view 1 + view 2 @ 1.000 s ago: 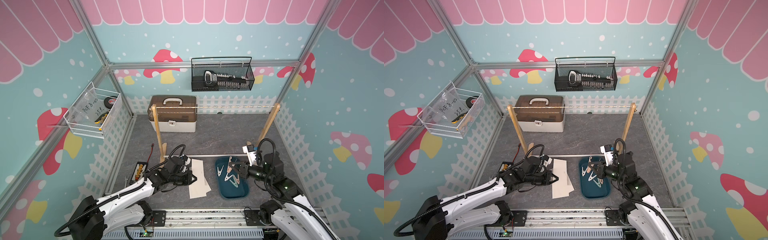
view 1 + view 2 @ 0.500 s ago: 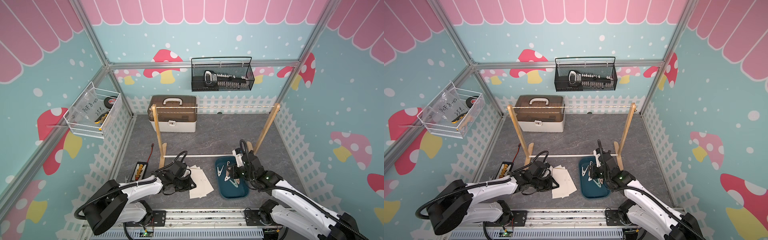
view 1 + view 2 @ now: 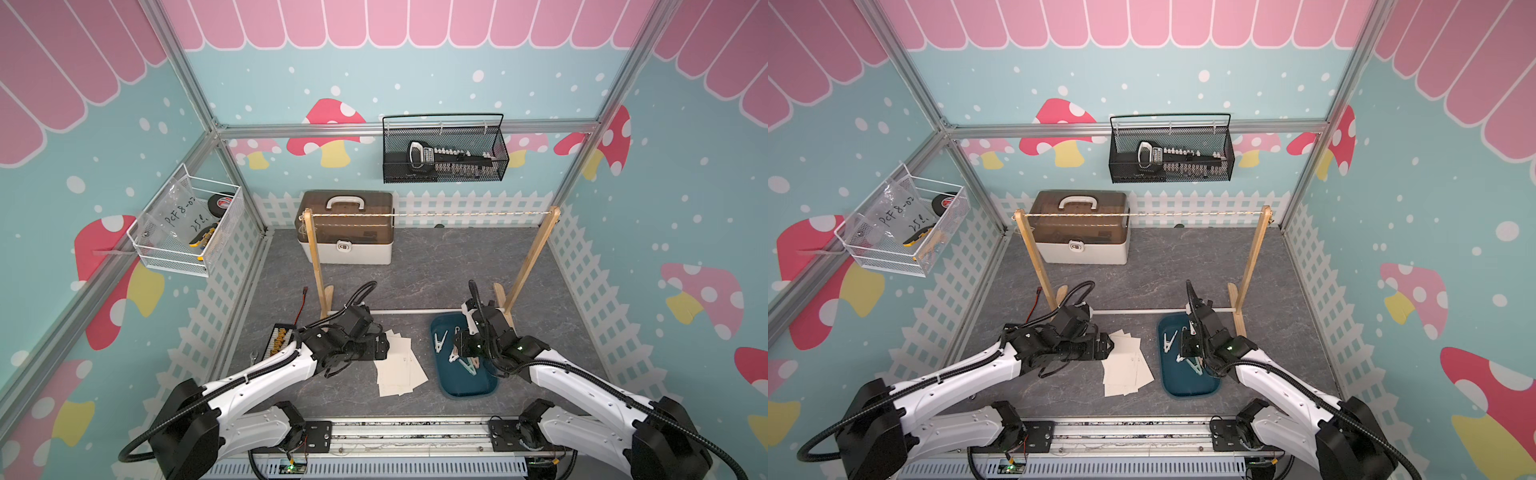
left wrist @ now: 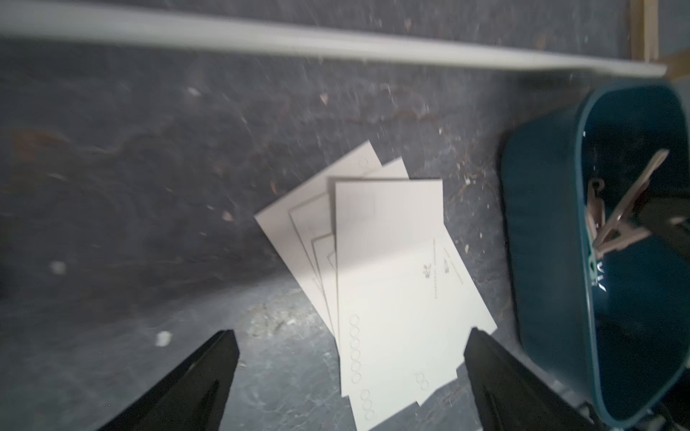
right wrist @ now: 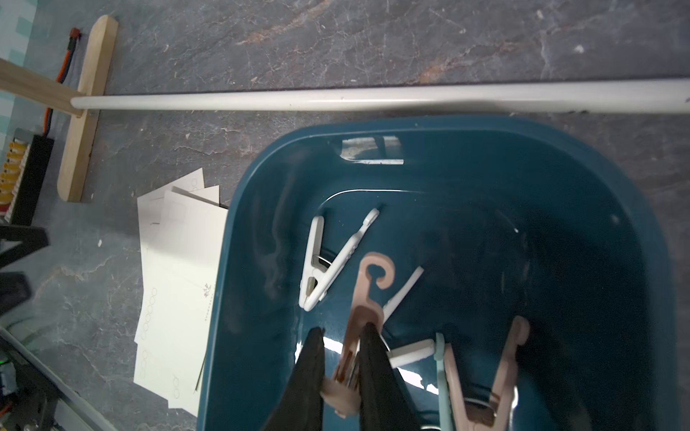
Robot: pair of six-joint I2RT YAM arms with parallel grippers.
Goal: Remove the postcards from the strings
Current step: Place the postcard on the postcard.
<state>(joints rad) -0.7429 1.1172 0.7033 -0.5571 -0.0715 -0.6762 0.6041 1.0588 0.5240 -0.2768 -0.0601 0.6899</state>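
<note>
We log postcards (image 4: pixel 392 268), fanned flat, lower end lying within the wide-spread left gripper (image 4: pixel 349 341); right gripper (image 5: pixel 341 336) pinches a pink clothespin (image 5: pixel 367 294) inside the teal tray (image 5: pixel 560 156).

A robot lab test cell: aluminium frame (image 3: pixel 291 129) bracing mushroom-print wall panels (image 3: pixel 415 79), a mesh basket (image 3: pixel 392 168) of tools (image 3: pixel 424 156) hung beyond the left gripper (image 3: pixel 385 347), arms (image 3: pixel 266 374) bolted to a rail (image 3: pixel 399 432) behind it

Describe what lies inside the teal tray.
The tray holds a white clothespin, a pale green peg, a loose pink peg, and a pink clothespin between the right gripper's fingers. A second white pin is partly covered by it; the floor under the gripper is hidden.
</note>
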